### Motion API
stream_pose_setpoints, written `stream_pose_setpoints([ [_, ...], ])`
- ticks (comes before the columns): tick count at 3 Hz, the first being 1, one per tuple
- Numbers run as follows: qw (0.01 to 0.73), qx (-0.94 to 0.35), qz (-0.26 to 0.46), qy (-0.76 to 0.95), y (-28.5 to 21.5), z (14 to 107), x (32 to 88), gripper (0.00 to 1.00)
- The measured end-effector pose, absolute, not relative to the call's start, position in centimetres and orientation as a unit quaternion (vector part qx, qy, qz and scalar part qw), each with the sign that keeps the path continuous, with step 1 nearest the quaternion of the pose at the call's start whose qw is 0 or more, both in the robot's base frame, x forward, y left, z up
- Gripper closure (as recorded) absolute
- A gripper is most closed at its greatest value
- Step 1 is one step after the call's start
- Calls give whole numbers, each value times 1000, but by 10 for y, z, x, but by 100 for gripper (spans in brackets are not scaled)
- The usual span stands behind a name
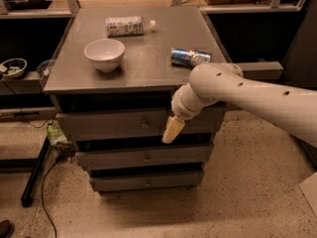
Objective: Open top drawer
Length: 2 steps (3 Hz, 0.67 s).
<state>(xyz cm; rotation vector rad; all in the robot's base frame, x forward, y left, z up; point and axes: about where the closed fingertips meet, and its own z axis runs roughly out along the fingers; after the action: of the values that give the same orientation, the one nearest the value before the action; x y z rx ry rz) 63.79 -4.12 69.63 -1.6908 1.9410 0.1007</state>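
We see a dull grey three-drawer cabinet [148,71] whose wide grey top drawer [109,126] carries a small metallic knob [144,125]. The pale cream gripper [172,130] hangs before that drawer's right half, under the glossy white arm [247,98]. On the cabinet top, a plain white round bowl [104,54] sits toward the left edge, a blue-and-silver can [190,57] by the right edge, and a clear bottle with a white printed label [126,26] near the back edge. The floor [237,197] is tan, speckled dark.

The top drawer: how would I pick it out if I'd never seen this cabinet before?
Find the grey cabinet with a white bowl on top. Of the three fronts stacked below, the top drawer is the highest, with the gripper in front of its right part. It is wider and taller than the two slimmer drawers beneath.
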Motion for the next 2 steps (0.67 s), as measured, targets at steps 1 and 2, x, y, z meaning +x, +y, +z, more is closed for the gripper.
stream_pose_setpoints([
  [1,274,-637,38,719,-40,691,637,0],
  [2,248,-644,58,722,-40,677,631,0],
])
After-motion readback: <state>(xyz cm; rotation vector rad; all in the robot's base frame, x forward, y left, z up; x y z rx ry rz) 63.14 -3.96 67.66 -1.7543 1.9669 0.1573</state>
